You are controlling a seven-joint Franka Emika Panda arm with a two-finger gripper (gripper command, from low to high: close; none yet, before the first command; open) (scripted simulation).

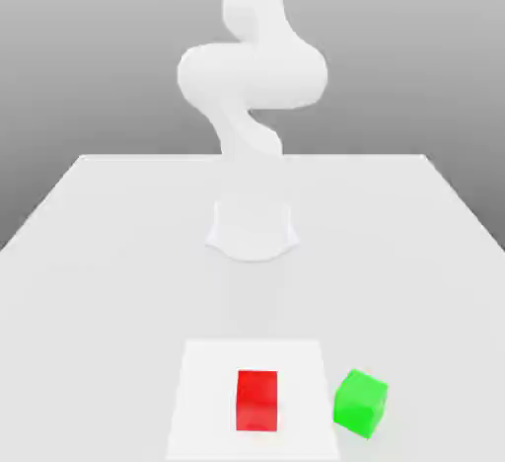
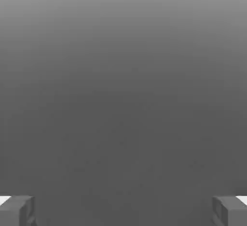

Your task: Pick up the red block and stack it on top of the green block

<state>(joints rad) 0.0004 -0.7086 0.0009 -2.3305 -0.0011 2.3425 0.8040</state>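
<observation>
The hand [image 2: 123,211] is wide and empty. The green cube block [image 1: 360,404] sits turned, so the red block [image 1: 256,401] could land crooked and fall.

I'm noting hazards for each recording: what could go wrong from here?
The green block sits turned at an angle to the red block, so a stack made without matching that turn could end up skewed and less steady.

The two blocks stand fairly near each other, so the open hand, its fingers wide apart, might nudge the green one while closing in on the red.

Neither block is held yet, so a slightly off-centre descent could push the red block across the white square.
</observation>
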